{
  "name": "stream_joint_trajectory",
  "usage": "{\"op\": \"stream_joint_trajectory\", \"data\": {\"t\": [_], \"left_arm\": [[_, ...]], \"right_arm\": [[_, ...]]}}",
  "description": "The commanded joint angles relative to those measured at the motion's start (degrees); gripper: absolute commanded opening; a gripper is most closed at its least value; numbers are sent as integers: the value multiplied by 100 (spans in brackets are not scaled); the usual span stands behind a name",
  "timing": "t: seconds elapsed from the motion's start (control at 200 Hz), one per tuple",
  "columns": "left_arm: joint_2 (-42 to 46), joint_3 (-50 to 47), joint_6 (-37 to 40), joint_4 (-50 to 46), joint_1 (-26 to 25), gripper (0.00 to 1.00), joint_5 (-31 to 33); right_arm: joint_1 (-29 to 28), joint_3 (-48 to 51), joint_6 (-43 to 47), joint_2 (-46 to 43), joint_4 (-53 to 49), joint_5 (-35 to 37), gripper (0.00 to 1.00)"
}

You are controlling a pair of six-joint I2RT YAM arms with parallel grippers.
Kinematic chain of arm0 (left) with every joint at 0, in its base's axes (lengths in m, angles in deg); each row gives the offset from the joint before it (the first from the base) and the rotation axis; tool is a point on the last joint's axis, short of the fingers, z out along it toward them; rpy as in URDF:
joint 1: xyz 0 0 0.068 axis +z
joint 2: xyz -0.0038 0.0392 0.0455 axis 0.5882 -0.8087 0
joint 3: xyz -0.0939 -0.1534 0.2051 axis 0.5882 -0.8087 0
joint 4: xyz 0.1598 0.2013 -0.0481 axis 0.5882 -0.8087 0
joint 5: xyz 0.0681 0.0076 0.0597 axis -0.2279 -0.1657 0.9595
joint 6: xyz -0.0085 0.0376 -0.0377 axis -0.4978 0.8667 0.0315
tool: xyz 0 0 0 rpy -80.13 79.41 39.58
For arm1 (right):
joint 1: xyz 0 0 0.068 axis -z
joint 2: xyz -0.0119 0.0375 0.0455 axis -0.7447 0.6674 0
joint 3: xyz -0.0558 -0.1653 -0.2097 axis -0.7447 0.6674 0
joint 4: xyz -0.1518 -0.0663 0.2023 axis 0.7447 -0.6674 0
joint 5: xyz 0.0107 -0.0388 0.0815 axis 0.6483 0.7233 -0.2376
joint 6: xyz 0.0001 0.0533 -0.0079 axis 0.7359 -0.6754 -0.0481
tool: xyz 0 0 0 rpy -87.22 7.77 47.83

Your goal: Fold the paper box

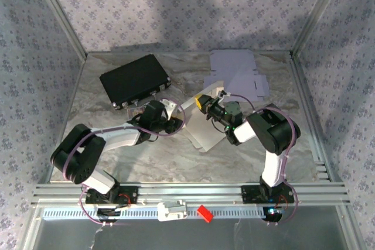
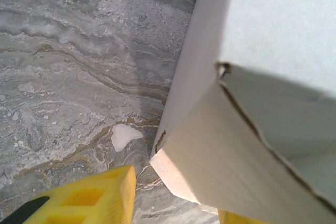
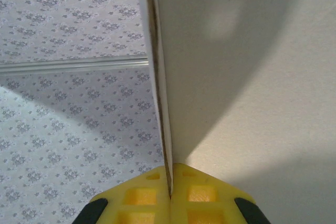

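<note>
The paper box (image 1: 202, 132) is a pale cardboard blank in the middle of the marble table (image 1: 117, 144), part flat and part raised. My right gripper (image 1: 203, 101) is shut on a raised panel's edge; in the right wrist view the panel (image 3: 252, 77) runs up from between its pinched yellow jaws (image 3: 169, 174). My left gripper (image 1: 174, 111) is at the box's left side. In the left wrist view a folded flap (image 2: 252, 145) lies between its open jaws (image 2: 176, 195). The left finger (image 2: 100, 198) stands apart from the card, and the other finger is mostly hidden under the flap.
A black case (image 1: 135, 80) lies at the back left. Flat lilac box blanks (image 1: 237, 71) lie at the back right. Patterned walls and aluminium posts close in the table on three sides. A red piece (image 1: 204, 212) and a white piece (image 1: 171, 210) sit on the front rail.
</note>
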Motion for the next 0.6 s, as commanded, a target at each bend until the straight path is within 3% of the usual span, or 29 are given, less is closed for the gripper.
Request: {"op": "stream_joint_trajectory", "data": {"t": [0.0, 0.375, 0.595], "left_arm": [[-101, 184, -206, 134, -50, 43, 376], [-283, 375, -913, -16, -385, 43, 1590], [-402, 540, -1219, -236, -468, 36, 2107]], "right_arm": [[-74, 6, -62, 136, -253, -9, 0], [-264, 5, -85, 131, -301, 352, 0], [-297, 16, -120, 60, -424, 500, 0]]}}
